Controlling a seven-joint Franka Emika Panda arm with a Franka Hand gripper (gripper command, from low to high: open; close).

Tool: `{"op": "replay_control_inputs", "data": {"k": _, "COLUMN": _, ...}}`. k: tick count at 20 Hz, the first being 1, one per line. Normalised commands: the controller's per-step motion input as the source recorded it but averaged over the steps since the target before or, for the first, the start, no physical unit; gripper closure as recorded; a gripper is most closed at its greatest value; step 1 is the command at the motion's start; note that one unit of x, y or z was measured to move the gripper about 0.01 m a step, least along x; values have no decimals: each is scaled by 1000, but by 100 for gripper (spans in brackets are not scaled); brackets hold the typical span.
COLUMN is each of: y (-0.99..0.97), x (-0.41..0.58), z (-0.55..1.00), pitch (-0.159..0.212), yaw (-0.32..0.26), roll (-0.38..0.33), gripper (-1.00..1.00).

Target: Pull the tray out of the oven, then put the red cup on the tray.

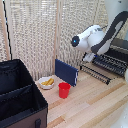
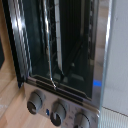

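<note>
On the pale wood table before the slatted screen, your arm hangs over the oven at far right, its tray directly ahead, claw open; red cup stands well left, nearer.

Reaching toward the oven at the frame's right edge, slatted tray jutting out in front, red cup standing low-centre beside a white bowl and blue panel.
</note>
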Motion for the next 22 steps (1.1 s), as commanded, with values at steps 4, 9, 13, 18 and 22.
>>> {"op": "replay_control_inputs", "data": {"k": 4, "y": -599, "x": 168, "z": -132, "pitch": 14, "yaw": -51, "roll": 13, "gripper": -100}}
{"op": "replay_control_inputs", "data": {"k": 9, "y": -630, "x": 132, "z": -16, "pitch": 2, "yaw": -64, "roll": 0, "gripper": -100}}
{"op": "replay_control_inputs", "data": {"k": 13, "y": -746, "x": 136, "z": 0, "pitch": -2, "yaw": -96, "roll": 48, "gripper": -100}}
{"op": "replay_control_inputs", "data": {"k": 18, "y": -623, "x": 5, "z": -1, "pitch": -5, "yaw": -78, "roll": 105, "gripper": -100}}
{"op": "replay_control_inputs", "data": {"k": 22, "y": -371, "x": 7, "z": 0, "pitch": 15, "yaw": -19, "roll": 20, "gripper": -100}}
